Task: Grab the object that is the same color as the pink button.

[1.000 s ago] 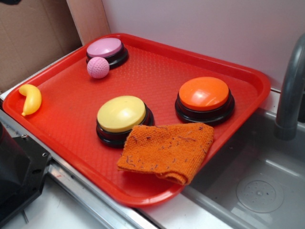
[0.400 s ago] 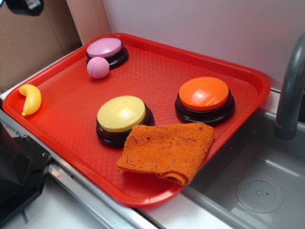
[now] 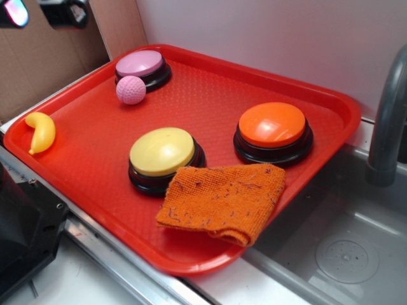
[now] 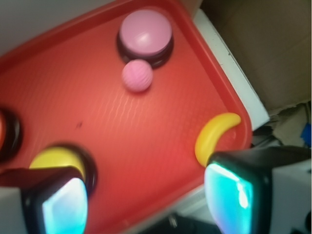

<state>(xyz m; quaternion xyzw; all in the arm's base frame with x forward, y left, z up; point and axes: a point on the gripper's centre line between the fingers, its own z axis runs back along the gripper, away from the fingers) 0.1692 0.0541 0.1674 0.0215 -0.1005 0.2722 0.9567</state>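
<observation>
A small dimpled pink ball (image 3: 131,89) lies on the red tray (image 3: 210,101), touching the front of the pink button (image 3: 141,65) at the tray's far left corner. Both also show in the wrist view: the ball (image 4: 137,75) just below the button (image 4: 145,30). My gripper (image 3: 44,13) shows at the top left corner of the exterior view, high above the tray's left edge. In the wrist view the gripper (image 4: 146,200) is open and empty, its fingers wide apart over the tray's near edge, well short of the ball.
A yellow toy banana (image 3: 41,131) lies at the tray's left edge. A yellow button (image 3: 163,155) and an orange button (image 3: 272,130) stand mid-tray, an orange cloth (image 3: 222,200) at the front. A grey faucet (image 3: 388,121) and a sink (image 3: 343,254) are on the right.
My gripper has come into view at the top left of the exterior view and moved rightward. The ball, the buttons and the other things have not moved.
</observation>
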